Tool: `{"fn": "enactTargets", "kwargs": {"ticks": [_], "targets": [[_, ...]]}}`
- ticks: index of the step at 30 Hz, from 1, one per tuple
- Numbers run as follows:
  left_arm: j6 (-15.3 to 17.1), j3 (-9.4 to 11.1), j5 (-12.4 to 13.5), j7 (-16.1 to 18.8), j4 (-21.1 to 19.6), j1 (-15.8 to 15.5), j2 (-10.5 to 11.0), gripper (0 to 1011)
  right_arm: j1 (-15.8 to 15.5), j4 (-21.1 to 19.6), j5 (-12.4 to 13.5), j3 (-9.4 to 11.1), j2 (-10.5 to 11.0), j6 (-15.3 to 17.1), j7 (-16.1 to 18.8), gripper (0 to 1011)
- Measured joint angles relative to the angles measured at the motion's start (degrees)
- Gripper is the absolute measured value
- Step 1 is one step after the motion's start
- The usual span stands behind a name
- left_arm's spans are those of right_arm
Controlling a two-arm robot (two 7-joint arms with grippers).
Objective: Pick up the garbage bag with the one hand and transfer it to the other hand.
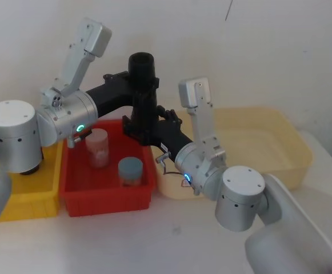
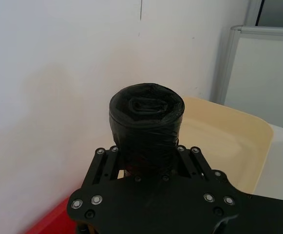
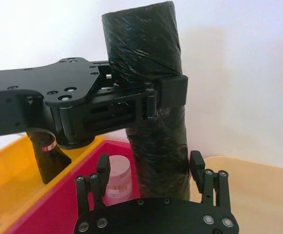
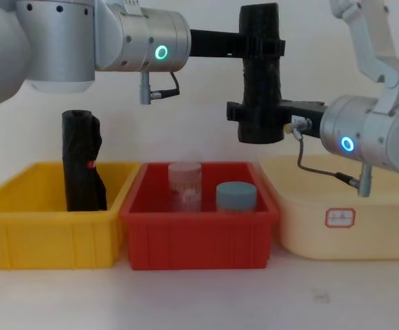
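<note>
The garbage bag [image 4: 261, 86] is a smooth black roll held upright in the air above the red bin's back right corner. My left gripper [image 4: 262, 45], on the arm with the green ring, is shut on its upper part. In the left wrist view the bag's wider top end [image 2: 146, 114] rises between those fingers. My right gripper [image 4: 257, 128], on the arm with the blue ring, is at the bag's lower end. It is open, and its fingertips [image 3: 196, 165] stand on either side of the roll [image 3: 156, 146] with a gap at one side.
Three bins stand in a row below. The yellow bin [image 4: 48, 237] on the left holds a wrinkly black bundle [image 4: 82, 161] with a red mark. The red bin [image 4: 199, 230] holds a clear jar [image 4: 185, 184] and a blue-lidded jar [image 4: 236, 196]. A cream tub [image 4: 378, 227] is on the right.
</note>
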Motion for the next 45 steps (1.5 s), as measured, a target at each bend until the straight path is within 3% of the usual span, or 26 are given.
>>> {"fn": "enactTargets", "kwargs": {"ticks": [14,20,30,42,45], "targets": [[0.0,0.0,0.0,0.0,0.0,0.0,0.0,443,1.6,3.3,1.0,0.4,-1.7,-0.4,0.8,962],[0.0,0.0,0.0,0.0,0.0,0.0,0.0,445,2.0,4.0,1.3,0.5,-2.1,-0.5,1.0,824],[0.0,0.0,0.0,0.0,0.0,0.0,0.0,445,2.4,4.9,1.5,0.6,-2.5,-0.6,1.1,499],[0.0,0.0,0.0,0.0,0.0,0.0,0.0,443,2.6,5.2,1.6,0.6,-2.6,-0.7,1.2,499],[0.0,0.0,0.0,0.0,0.0,0.0,0.0,531,2.6,5.2,1.6,0.6,-2.6,-0.7,1.3,499]]}}
